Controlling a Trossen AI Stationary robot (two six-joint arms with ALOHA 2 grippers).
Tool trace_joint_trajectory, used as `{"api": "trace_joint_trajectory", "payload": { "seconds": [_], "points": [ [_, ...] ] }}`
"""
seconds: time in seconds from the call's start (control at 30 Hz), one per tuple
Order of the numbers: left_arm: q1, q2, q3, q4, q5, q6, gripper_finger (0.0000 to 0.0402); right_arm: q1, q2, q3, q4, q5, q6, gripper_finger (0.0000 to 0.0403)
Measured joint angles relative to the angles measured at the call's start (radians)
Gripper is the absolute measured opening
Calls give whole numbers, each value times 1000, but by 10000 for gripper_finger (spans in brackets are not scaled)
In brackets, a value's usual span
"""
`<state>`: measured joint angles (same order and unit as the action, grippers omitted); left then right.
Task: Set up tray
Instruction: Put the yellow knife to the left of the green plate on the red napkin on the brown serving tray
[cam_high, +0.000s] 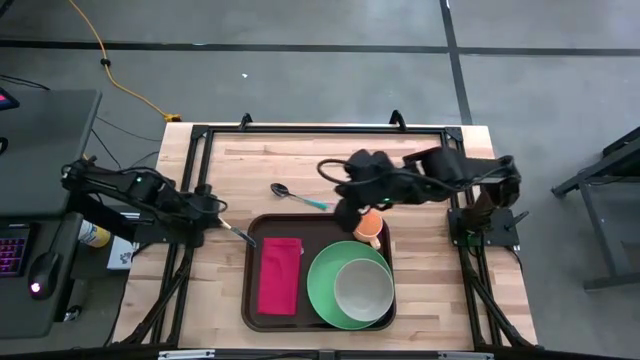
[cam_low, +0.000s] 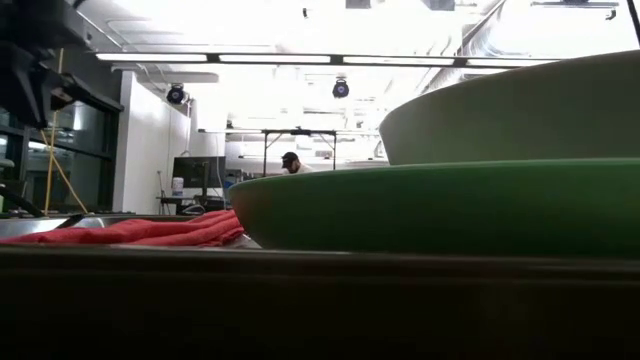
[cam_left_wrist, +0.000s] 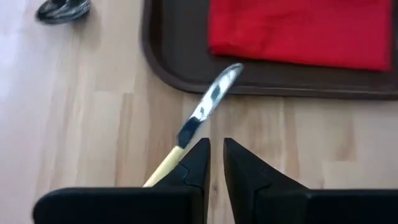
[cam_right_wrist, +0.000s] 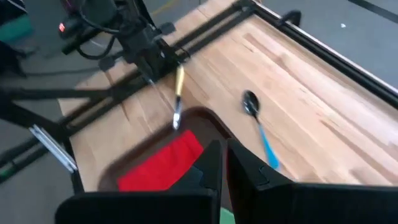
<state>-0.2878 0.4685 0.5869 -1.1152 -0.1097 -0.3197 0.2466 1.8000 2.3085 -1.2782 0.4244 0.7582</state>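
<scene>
The dark brown tray (cam_high: 252, 300) lies at the table's near middle. On it are a red napkin (cam_high: 280, 275), a green plate (cam_high: 325, 285) with a pale bowl (cam_high: 363, 288), and an orange cup (cam_high: 370, 228) at its far right corner. A yellow-handled knife (cam_left_wrist: 205, 109) slants with its blade tip over the tray's left rim (cam_left_wrist: 186, 84). My left gripper (cam_left_wrist: 217, 146) hovers over the handle, a narrow gap between its fingers showing bare wood. My right gripper (cam_right_wrist: 225, 149) is shut and empty, raised above the tray's far side. A blue-handled spoon (cam_high: 298, 197) lies on the wood beyond the tray. My left gripper stands slanting down over the knife's yellow handle (cam_left_wrist: 163, 167), which runs along the outer side of one finger (cam_left_wrist: 196, 162) and vanishes beneath it. Nothing lies between the two fingers. Whether that finger touches the handle I cannot tell.
Bare wood lies left and right of the tray and along the far side around the spoon. A black frame borders the table (cam_high: 320, 128). In the low view the plate (cam_low: 440, 205) and bowl (cam_low: 520, 110) fill the right; a person (cam_low: 290, 160) sits far behind.
</scene>
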Motion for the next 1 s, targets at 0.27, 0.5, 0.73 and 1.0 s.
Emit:
{"api": "trace_joint_trajectory", "payload": {
  "seconds": [0.27, 0.5, 0.73, 1.0],
  "points": [
    [0, 208, 0, 90, -22, -98, 104, 52, -67, 0, -236, 8, 15, 0],
    [1, 423, 0, 104, -35, -209, 180, 104, -112, -1, -288, 33, -14, 0],
    [0, 564, 35, 128, 89, -28, 240, 150, -166, -1, -293, 30, -87, 0],
    [0, 688, 126, 64, -8, 325, 248, 213, -233, -1, -293, -33, -135, 0]
  ]
}}
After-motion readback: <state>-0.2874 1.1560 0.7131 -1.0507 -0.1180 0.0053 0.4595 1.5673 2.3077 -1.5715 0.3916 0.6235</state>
